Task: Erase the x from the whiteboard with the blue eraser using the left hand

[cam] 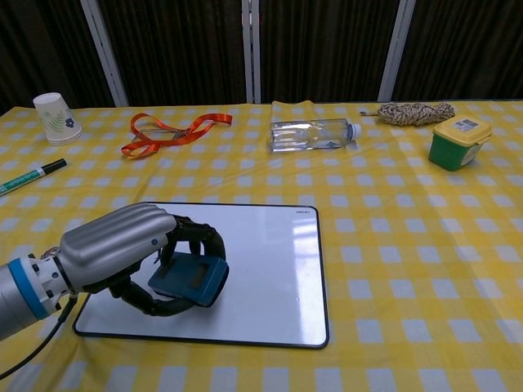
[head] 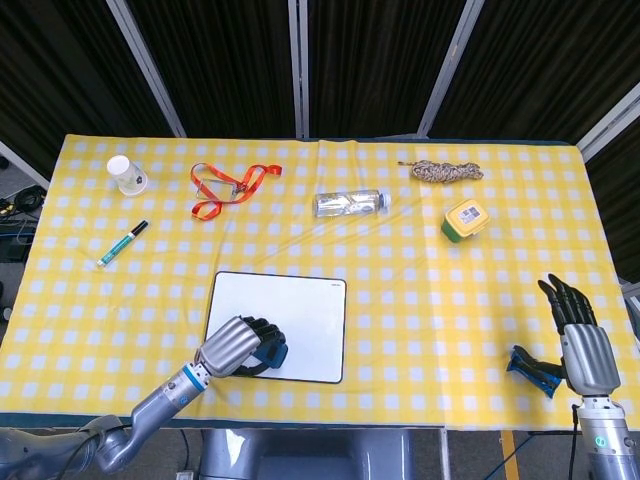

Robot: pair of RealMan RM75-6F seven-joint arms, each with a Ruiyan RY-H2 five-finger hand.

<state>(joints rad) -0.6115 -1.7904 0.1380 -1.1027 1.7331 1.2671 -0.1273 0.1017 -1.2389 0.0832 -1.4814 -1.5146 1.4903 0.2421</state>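
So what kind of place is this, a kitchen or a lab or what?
Probably a robot test lab, not a home: black curtains on metal frame posts back the table, and unrelated props dot the checked cloth.

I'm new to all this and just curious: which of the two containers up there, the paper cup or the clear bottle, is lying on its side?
The clear bottle lies on its side mid-table; the paper cup stands upside down.

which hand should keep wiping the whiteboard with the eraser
Left. The left hand already holds the blue eraser on the whiteboard; the right hand is open at the table's far right edge, well away.
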